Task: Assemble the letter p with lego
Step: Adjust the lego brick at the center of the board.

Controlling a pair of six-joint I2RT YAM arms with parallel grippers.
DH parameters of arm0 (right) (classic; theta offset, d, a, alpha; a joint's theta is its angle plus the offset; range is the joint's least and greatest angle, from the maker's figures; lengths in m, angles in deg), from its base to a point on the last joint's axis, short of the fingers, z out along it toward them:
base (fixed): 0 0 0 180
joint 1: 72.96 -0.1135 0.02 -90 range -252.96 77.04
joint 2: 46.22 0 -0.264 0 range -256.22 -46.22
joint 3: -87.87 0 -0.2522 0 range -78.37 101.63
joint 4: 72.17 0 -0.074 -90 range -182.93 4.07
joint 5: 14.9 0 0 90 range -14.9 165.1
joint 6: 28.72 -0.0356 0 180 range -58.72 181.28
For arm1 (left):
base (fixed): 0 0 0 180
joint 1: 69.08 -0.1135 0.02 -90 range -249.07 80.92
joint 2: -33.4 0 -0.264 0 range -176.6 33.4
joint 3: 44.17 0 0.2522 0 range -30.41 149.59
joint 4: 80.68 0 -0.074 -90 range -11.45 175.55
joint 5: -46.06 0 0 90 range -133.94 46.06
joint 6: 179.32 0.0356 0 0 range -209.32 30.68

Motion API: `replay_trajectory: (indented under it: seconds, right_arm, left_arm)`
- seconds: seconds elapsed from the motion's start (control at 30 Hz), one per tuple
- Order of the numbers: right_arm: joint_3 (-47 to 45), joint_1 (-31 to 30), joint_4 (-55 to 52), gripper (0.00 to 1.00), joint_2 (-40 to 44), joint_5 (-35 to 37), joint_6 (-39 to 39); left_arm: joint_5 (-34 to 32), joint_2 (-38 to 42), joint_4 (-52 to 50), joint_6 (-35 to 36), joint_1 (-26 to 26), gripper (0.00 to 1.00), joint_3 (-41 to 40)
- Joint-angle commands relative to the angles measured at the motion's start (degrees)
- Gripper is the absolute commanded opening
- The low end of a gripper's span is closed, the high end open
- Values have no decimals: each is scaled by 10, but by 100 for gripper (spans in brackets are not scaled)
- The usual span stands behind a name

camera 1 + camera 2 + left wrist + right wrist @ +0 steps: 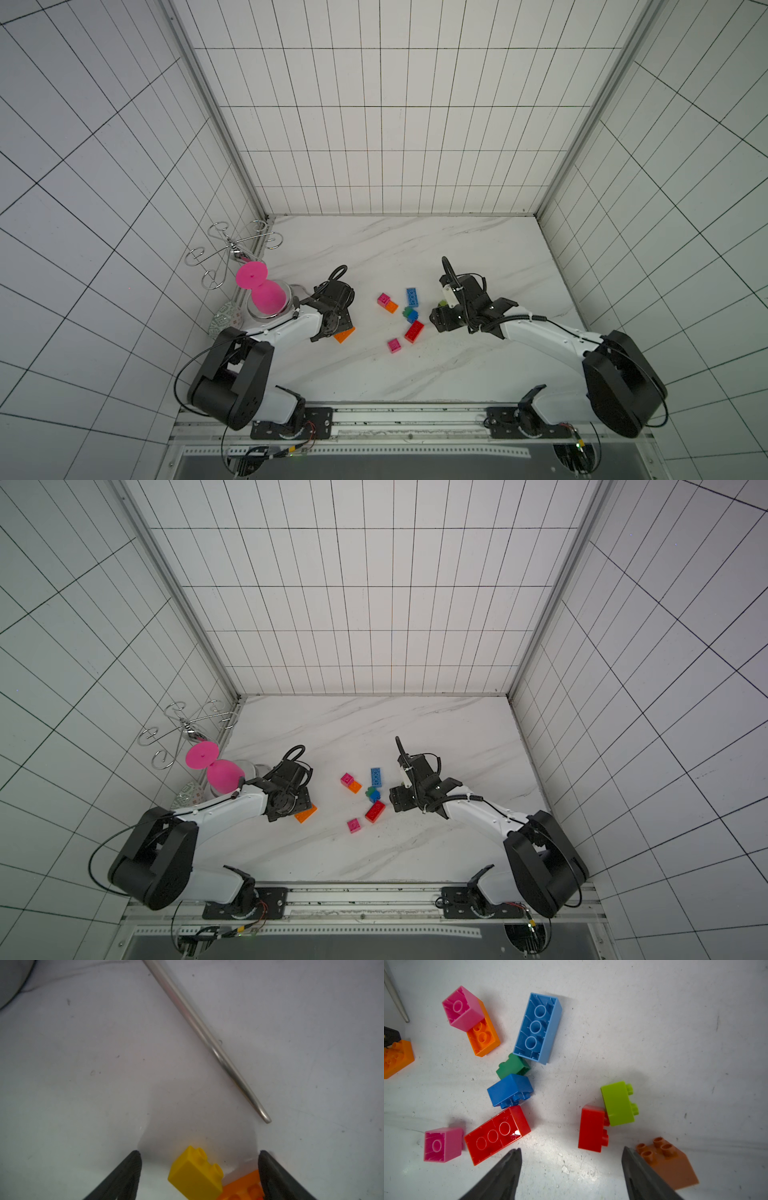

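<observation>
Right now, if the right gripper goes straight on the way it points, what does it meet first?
Probably the small red brick, just ahead of the open right gripper, beside the lime green brick. Depth is unclear; the table could come first.

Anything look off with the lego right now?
No damage visible, but many bricks are flipped: the light blue brick, long red brick and both pink bricks lie hollow side up; the lime brick lies on its side.
</observation>
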Motion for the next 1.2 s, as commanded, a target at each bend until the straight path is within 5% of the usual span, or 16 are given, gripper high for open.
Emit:
replay_trajectory:
  seconds: [0.0, 0.43, 0.67, 1.17]
  right_arm:
    - [32, -7, -8, 79, -10, 12, 10]
    - [40, -15, -18, 78, -18, 26, 12]
    - [43, -19, -21, 78, -19, 29, 13]
    - [51, -33, -27, 77, -31, 36, 19]
  left_arm:
    - [53, 6, 42, 12, 8, 82, -16]
    - [73, 38, 42, -68, 121, 82, -31]
    - [-18, 88, -28, -77, 93, 83, -4]
    - [31, 16, -51, -191, 43, 79, 55]
